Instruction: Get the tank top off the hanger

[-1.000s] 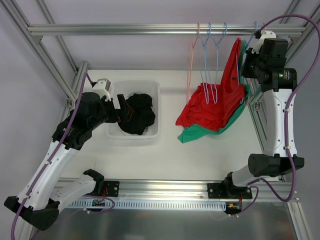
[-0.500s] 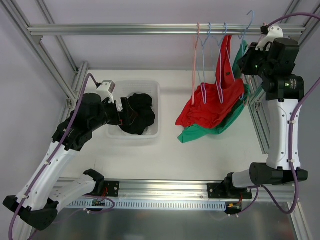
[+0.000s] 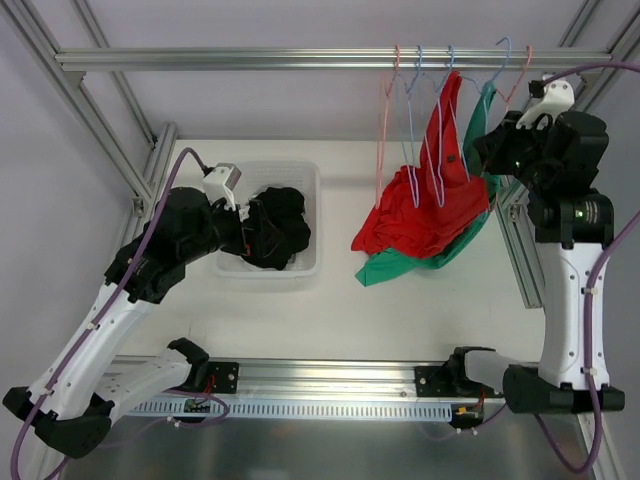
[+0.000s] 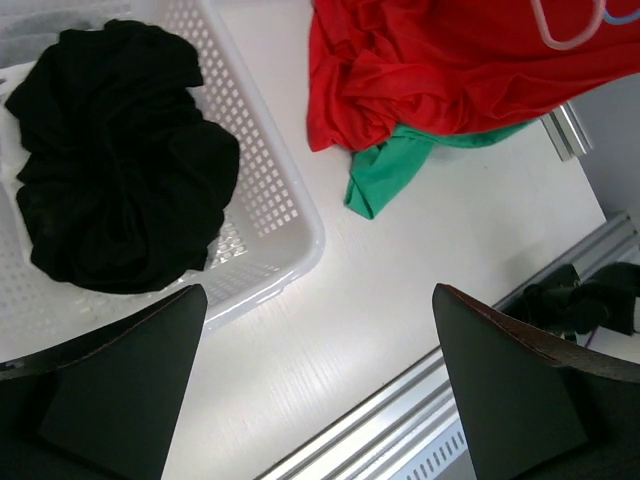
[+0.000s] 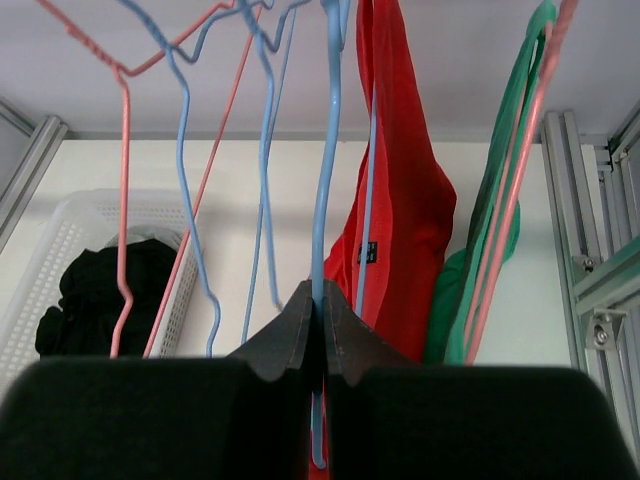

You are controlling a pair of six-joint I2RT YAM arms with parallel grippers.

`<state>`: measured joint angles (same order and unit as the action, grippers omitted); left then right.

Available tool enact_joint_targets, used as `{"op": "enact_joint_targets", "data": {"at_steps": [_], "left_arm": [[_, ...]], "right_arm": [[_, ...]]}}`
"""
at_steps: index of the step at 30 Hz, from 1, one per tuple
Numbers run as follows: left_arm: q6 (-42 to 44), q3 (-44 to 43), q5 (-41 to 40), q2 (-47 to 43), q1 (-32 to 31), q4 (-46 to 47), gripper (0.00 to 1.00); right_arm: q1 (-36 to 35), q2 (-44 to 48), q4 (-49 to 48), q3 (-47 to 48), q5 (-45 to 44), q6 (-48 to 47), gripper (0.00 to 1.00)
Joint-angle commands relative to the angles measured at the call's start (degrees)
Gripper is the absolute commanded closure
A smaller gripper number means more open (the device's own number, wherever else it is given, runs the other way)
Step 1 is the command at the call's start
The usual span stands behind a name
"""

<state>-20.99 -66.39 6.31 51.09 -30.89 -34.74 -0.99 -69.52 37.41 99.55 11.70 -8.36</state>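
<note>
The right claw [image 5: 320,310] is pinched tight on the wire of a blue hanger [image 5: 328,170], up by the rail [image 3: 250,58] above the desk's far edge. The left claw [image 4: 318,345] is spread wide and holds nothing. It hovers over the near lip of the basket [image 3: 305,175] toward the far left corner, where a black cloth [image 3: 275,230] lies bundled.

The red top [image 3: 430,205] hangs by its straps just beside the right claw. Its body spills into a heap on the desk [image 3: 350,320] toward the right edge, over a green top [image 3: 395,268].

We judge the step in hand to be taking the hanger off the rail, as the top is not yet off. We cannot tell for sure that the clamped wire is the one carrying the red straps. Next, we think, the left claw must cross to the heap, take the red cloth and draw it down and off while the right steadies the hanger.

The desk is white and smooth, bounded by an aluminium frame [image 3: 515,260], with plain pale walls [image 3: 60,200] around
</note>
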Motion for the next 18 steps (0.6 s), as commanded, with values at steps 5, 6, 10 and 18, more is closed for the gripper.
{"op": "enact_joint_targets", "data": {"at_steps": [5, 6, 10, 18], "left_arm": [[3.68, -2.25, 6.26, -1.87, -7.24, 8.71, 0.01], [3.94, -2.51, 6.87, -1.87, -9.16, 9.77, 0.01], [5.35, -3.66, 11.17, -0.21, -14.36, 15.66, 0.01], [12.37, -12.23, 12.42, 9.52, -26.66, 30.08, 0.01]], "right_arm": [[-0.15, 18.43, -3.58, -11.46, 2.18, 0.89, 1.0], [-0.15, 20.02, -2.18, -11.92, 2.18, 0.72, 1.0], [-0.15, 28.19, 8.0, -13.06, -1.33, -0.16, 1.0], [-0.15, 40.15, 23.14, -3.25, -0.28, 0.36, 1.0]]}}
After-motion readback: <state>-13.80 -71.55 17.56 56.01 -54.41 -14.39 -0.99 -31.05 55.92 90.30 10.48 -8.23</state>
